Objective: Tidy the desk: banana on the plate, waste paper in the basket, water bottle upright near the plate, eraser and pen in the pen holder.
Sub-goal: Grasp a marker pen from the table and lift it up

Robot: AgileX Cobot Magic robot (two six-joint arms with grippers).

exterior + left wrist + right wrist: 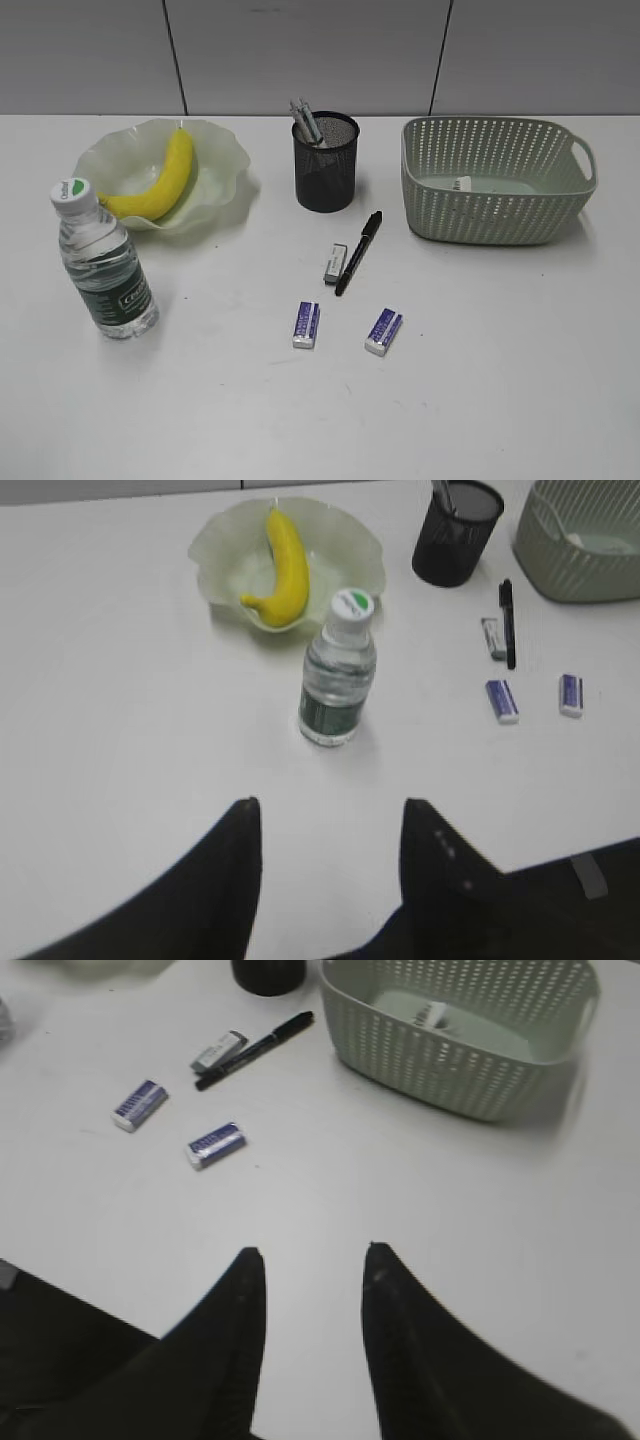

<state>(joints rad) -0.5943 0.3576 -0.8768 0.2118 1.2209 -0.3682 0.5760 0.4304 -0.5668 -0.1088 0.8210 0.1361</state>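
Lighting's bright and even from overhead – shadows are soft and short, like the faint one under the bottle [103, 262] and beside the basket [495, 180]. Exterior shot is pretty sharp, but both wrist views are soft and a bit grainy – the dark fingers [215, 880] up close are blurry.

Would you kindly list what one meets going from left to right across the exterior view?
water bottle → banana in the plate → left purple eraser → pen holder → right purple eraser → basket
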